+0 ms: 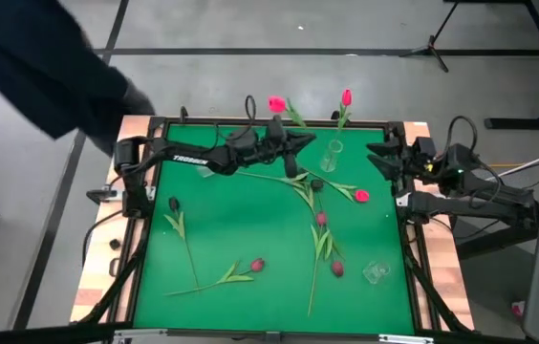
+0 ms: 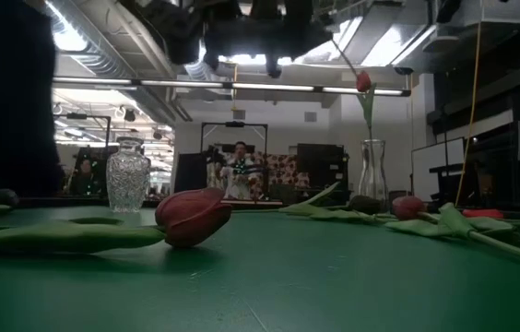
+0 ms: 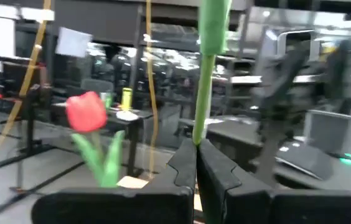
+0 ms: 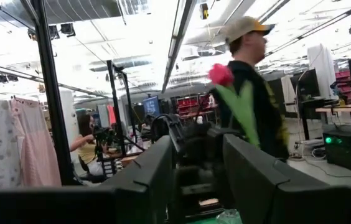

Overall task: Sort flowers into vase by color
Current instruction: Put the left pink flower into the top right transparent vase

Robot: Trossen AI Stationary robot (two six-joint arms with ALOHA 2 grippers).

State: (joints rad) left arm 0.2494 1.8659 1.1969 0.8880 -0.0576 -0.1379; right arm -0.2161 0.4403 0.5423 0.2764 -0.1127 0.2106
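Left pincer clenched on a pink tulip's stem near the surface's far edge.
Right pincer released beside the clear vase; tulips litter the middle, near corner free.

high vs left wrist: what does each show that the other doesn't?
Only high: the whole green table, the loose tulips lying on it, the clear vases, and the right gripper waiting open at the right edge.
Only left wrist: the left gripper pinching a green stem between shut fingers.
Both: a pink tulip standing upright near the table's far edge.
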